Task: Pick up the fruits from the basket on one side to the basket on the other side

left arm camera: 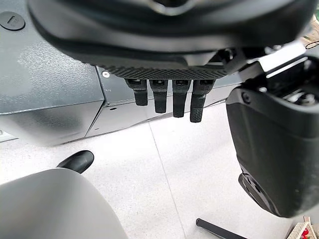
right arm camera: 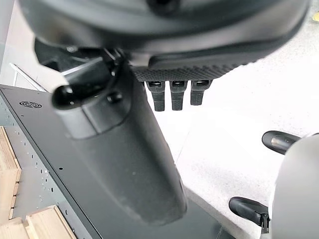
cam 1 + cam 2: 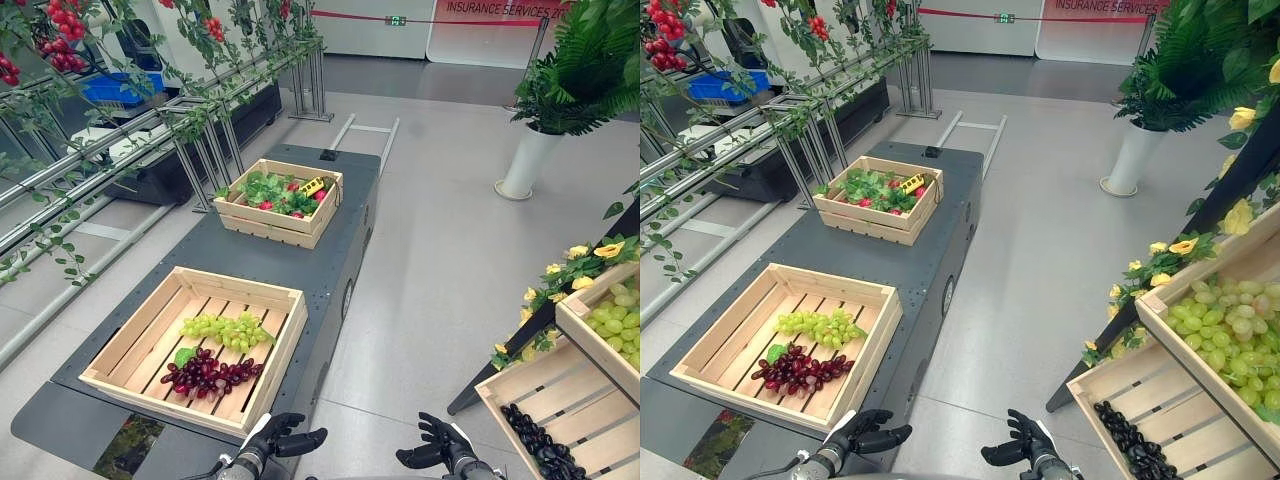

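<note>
A wooden crate (image 3: pixel 148 312) stands on the near end of a dark table (image 3: pixel 330 250). In it lie a bunch of green grapes (image 3: pixel 225 328) and a bunch of purple grapes (image 3: pixel 205 374). A second crate (image 3: pixel 268 229) at the table's far end holds leaves, red fruit and a yellow object. At the right, a shelf crate holds green grapes (image 3: pixel 618 322) and a lower crate (image 3: pixel 570 395) holds dark grapes (image 3: pixel 540 440). My left hand (image 3: pixel 280 440) and right hand (image 3: pixel 436 450) hover just above table height, between the table and the shelf. Both are open and hold nothing; their fingers (image 1: pixel 172 102) (image 2: pixel 172 95) hang relaxed.
A metal rack with vines and red berries (image 3: pixel 60 45) runs along the left. A potted plant in a white vase (image 3: pixel 527 160) stands on the floor at the back right. Yellow flowers (image 3: pixel 582 265) edge the right shelf. Grey floor lies between table and shelf.
</note>
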Robot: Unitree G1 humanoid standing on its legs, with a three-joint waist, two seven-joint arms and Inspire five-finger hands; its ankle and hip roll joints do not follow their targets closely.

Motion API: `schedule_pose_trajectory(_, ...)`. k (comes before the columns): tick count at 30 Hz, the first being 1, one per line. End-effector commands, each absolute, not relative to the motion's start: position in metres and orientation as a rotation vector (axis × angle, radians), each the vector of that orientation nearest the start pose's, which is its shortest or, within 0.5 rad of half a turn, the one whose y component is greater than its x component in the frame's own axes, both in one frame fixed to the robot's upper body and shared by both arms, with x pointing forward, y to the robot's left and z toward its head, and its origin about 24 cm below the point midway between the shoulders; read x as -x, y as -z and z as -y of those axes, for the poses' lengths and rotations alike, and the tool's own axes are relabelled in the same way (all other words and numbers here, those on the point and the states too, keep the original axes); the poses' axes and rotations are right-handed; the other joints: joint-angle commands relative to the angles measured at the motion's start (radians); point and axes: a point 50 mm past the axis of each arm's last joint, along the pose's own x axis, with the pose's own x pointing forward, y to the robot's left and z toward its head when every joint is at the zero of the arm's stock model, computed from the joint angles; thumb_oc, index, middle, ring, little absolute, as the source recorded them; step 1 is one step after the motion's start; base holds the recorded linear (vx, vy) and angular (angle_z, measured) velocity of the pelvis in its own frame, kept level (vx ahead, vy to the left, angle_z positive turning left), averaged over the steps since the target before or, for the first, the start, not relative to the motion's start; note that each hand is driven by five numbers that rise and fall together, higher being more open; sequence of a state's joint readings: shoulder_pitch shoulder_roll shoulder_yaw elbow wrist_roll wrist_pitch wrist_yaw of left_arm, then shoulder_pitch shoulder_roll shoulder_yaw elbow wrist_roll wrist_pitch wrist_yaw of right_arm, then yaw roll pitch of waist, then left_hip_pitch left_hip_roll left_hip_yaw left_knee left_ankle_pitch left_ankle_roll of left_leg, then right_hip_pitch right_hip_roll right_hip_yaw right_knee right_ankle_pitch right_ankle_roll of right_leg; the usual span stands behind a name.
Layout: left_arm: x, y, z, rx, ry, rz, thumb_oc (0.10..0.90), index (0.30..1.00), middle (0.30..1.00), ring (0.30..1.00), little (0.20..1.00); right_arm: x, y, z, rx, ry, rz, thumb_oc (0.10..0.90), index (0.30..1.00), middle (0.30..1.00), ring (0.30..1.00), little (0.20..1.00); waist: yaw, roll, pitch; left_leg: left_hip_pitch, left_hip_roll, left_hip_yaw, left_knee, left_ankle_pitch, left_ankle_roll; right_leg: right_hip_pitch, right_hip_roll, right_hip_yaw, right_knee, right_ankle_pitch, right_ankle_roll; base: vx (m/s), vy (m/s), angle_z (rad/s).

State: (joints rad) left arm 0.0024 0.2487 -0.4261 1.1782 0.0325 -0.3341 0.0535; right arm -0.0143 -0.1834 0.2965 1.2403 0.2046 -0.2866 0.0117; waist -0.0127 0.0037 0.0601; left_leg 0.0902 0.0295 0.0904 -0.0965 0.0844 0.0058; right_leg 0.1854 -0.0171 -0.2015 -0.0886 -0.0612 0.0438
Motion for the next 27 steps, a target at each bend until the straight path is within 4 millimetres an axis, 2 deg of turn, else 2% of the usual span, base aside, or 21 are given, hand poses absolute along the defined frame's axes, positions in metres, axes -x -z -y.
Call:
schedule_pose_trajectory(1, -0.151, 0.139, -0.166, -0.426, 0.332, -0.707, 0.800, 0.900, 0.900, 0.900, 0.900, -0.149, 0.143, 0.189, 0.172, -0.087, -0.828, 0.800, 0.900, 0.900, 0.900, 0.900, 0.013, -0.003, 0.042, 0.092, -0.037, 0.030, 0.009, -0.200, 0.017, -0.011, -0.019, -0.001, 0.029, -0.025, 0.015, 0.00, 0.000, 0.00)
schedule_pose_trajectory(16, -0.154, 0.136, -0.160, -0.518, 0.434, -0.648, 0.800, 0.900, 0.900, 0.900, 0.900, -0.152, 0.142, 0.184, 0.132, -0.138, -0.815, 0.800, 0.900, 0.900, 0.900, 0.900, 0.010, -0.003, 0.043, 0.091, -0.035, 0.037, 0.009, -0.200, 0.015, -0.015, -0.018, 0.002, 0.033, -0.027, 0.015, 0.00, 0.000, 0.00)
schedule_pose_trajectory(24, -0.170, 0.121, -0.146, -0.552, 0.540, -0.474, 0.800, 0.900, 0.900, 0.900, 0.900, -0.156, 0.140, 0.185, 0.157, -0.164, -0.803, 0.800, 0.900, 0.900, 0.900, 0.900, 0.007, 0.003, 0.058, 0.086, -0.034, 0.041, 0.009, -0.197, 0.016, -0.024, -0.018, 0.007, 0.040, -0.027, 0.016, 0.00, 0.000, 0.00)
schedule_pose_trajectory(27, -0.183, 0.107, -0.142, -0.521, 0.498, -0.346, 0.800, 0.900, 0.900, 0.900, 0.900, -0.159, 0.139, 0.186, 0.164, -0.167, -0.797, 0.800, 0.900, 0.900, 0.900, 0.900, 0.007, 0.005, 0.063, 0.083, -0.034, 0.038, 0.009, -0.196, 0.014, -0.027, -0.018, 0.008, 0.042, -0.028, 0.016, 0.00, 0.000, 0.00)
